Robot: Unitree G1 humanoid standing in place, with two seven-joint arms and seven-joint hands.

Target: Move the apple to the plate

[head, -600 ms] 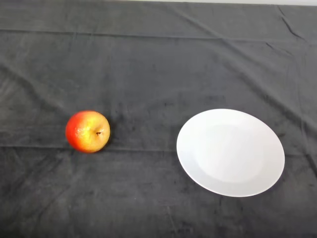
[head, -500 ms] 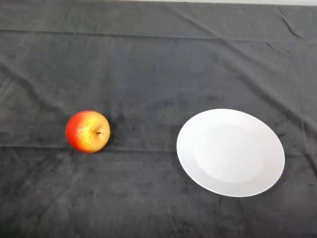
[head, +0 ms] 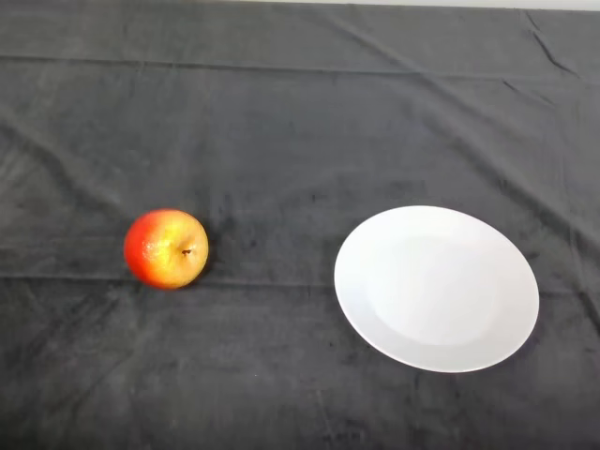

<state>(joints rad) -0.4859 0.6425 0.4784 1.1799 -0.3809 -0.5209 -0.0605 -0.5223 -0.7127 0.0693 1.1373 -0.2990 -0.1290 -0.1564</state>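
Apple (red and yellow) sits on the dark cloth; well left of the white plate.

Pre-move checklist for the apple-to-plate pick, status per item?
1. Apple in view, resting on the cloth at the robot's left: ok.
2. Plate in view at the right, with nothing on it: ok.
3. Apple and plate apart, only bare cloth between them, so the path looks free: ok.
4. Apple pose: stem faces up and a little to the right, and it looks settled: ok.
5. Hand ready to reach: cannot tell, no part of the robot shows.
6. Apple on plate: not ok, not yet moved.
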